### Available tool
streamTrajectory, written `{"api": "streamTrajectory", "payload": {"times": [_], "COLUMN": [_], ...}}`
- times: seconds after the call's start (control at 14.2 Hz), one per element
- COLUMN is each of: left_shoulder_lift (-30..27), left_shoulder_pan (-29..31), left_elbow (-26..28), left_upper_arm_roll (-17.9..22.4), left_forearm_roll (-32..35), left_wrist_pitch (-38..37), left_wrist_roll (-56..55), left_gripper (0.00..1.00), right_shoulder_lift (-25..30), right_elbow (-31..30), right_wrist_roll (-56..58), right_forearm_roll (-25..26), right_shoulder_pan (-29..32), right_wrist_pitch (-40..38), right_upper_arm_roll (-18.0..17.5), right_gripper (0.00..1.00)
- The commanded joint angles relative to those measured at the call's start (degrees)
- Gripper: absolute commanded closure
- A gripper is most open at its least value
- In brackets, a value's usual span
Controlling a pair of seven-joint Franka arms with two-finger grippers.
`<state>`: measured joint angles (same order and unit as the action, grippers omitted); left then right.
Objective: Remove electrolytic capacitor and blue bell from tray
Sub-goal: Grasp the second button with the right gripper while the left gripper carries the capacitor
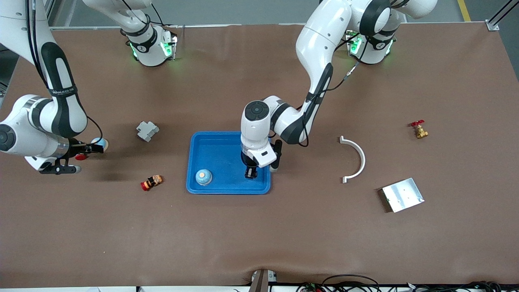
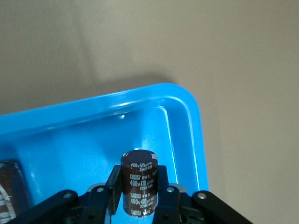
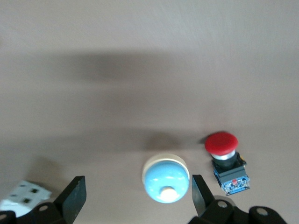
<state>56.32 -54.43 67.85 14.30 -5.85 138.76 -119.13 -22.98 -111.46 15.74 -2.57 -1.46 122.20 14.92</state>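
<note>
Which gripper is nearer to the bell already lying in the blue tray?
Left. The left gripper, shut on the capacitor, is over the same blue tray as that bell. The right gripper is open over another bell at the right arm's end.

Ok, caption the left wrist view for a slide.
Left gripper shut on a brown capacitor, held upright over a corner of the blue tray.

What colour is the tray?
Bright blue tray, clearest in the front view.

2 white arms (image 1: 316,52) with black joints, green-lit bases.
</note>
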Motion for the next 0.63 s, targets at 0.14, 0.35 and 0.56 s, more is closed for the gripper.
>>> {"api": "streamTrajectory", "payload": {"times": [0.14,0.35,0.56], "left_shoulder_lift": [-5.0,-8.1,-10.2], "left_shoulder_pan": [1.0,1.2,1.5], "left_elbow": [1.1,2.8,2.8], "left_upper_arm_roll": [0.1,-0.2,-0.8], "left_forearm_roll": [0.8,0.5,-0.1], "left_wrist_pitch": [-5.3,-10.2,-18.2], "left_wrist_roll": [11.8,20.3,29.8], "left_gripper": [1.00,1.00,1.00], "right_shoulder_lift": [0.0,-0.5,-2.4], "right_elbow": [3.7,5.5,8.7], "right_wrist_roll": [-14.6,-28.7,-41.9], "right_forearm_roll": [-2.2,-4.5,-5.7], "right_shoulder_pan": [-8.2,-15.9,-20.6], "right_wrist_pitch": [-2.3,-2.1,-2.0], "right_upper_arm_roll": [-0.2,-0.4,-2.1], "right_gripper": [0.00,0.00,0.00]}}
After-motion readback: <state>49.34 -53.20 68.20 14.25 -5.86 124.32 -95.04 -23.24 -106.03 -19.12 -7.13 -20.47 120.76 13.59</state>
